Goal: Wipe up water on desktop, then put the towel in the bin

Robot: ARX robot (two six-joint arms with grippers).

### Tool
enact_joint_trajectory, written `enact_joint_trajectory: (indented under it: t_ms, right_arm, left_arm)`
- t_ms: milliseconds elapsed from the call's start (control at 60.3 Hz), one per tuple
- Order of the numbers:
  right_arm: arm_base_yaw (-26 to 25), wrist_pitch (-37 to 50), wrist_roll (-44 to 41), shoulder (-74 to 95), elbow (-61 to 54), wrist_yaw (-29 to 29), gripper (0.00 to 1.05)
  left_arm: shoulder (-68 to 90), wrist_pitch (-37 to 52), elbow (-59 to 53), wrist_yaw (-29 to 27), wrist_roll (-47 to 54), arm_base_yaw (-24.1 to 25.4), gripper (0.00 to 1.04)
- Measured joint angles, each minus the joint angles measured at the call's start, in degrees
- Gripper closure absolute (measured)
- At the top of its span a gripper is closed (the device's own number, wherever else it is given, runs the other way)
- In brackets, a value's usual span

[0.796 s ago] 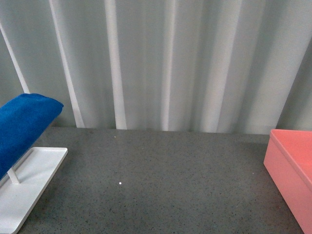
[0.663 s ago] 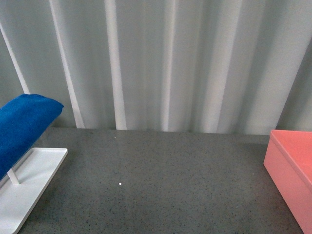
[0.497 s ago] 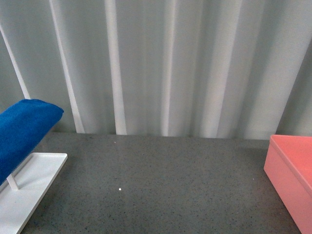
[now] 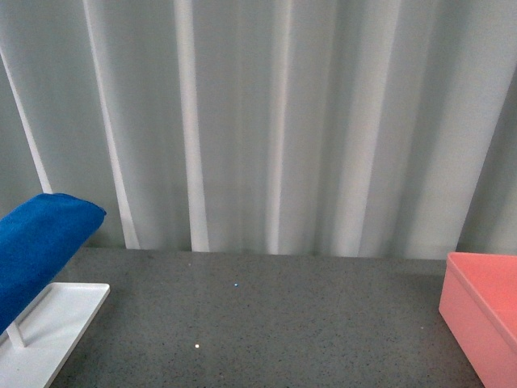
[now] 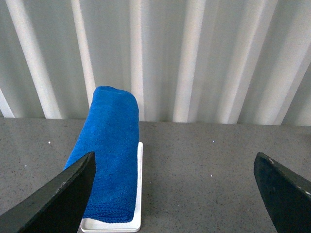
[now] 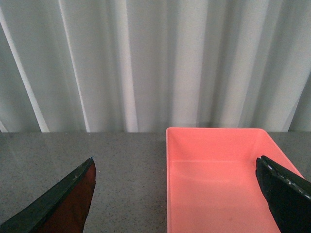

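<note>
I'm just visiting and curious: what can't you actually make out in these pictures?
Water: no view shows a clear puddle on the desktop; the bright specks are too small to judge.
Towel: the front view's left edge cuts it off.
Bin: the front view's right edge cuts it off.
Rack: its top is hidden under the towel in both views.

White rack base (image 4: 66,311) at left — ribbed pale wall (image 4: 323,121) (vertical folds) behind.

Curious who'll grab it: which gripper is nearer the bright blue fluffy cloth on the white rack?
Left. The left gripper faces the bright blue fluffy towel, close ahead; the right gripper faces the salmon-pink plastic bin.
</note>
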Motion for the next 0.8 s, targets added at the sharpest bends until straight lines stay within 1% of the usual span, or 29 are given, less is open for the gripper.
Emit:
enact_joint_trajectory:
  t_ms: [448,464,481,497,514,547,597,613,646,746,796]
  right_arm:
    - [0.0,0.0,0.0,0.0,0.0,0.0,0.07]
    - [0.0,0.0,0.0,0.0,0.0,0.0,0.07]
    - [0.0,0.0,0.0,0.0,0.0,0.0,0.07]
    - [0.0,0.0,0.0,0.0,0.0,0.0,0.07]
    - [0.0,0.0,0.0,0.0,0.0,0.0,0.07]
    - [0.0,0.0,0.0,0.0,0.0,-0.04,0.07]
    - [0.0,0.0,0.0,0.0,0.0,-0.02,0.07]
    - [0.0,0.0,0.0,0.0,0.0,0.0,0.07]
    - [0.0,0.0,0.0,0.0,0.0,0.0,0.07]
    - [0.0,0.0,0.0,0.0,0.0,0.0,0.07]
    - [0.0,0.0,-0.02,0.0,0.0,0.0,0.07]
  left_arm:
    - [0.17,-0.22,0.07,0.13,-0.24,0.04,0.07]
    - [1.01,-1.88,0.48,0.5,-2.21,0.2,0.07]
    - [2.71,-5.51,1.68,1.66,-4.79,0.61,0.07]
    - [3.52,-6.38,2.05,1.86,-5.92,0.81,0.07]
    - [5.35,-7.41,2.67,3.32,-8.26,1.36,0.07]
    - [8.24,-7.32,3.17,4.87,-12.31,2.36,0.07]
    - [13.29,-4.59,4.04,7.87,-16.81,4.94,0.07]
    - [14.08,-4.0,4.26,8.13,-17.27,5.4,0.07]
    - [17.68,-1.31,5.64,10.56,-18.82,7.02,0.07]
    - [29.33,5.88,12.0,13.88,-17.77,9.01,0.07]
    - [35.5,7.48,15.67,14.91,-15.56,9.07,0.07]
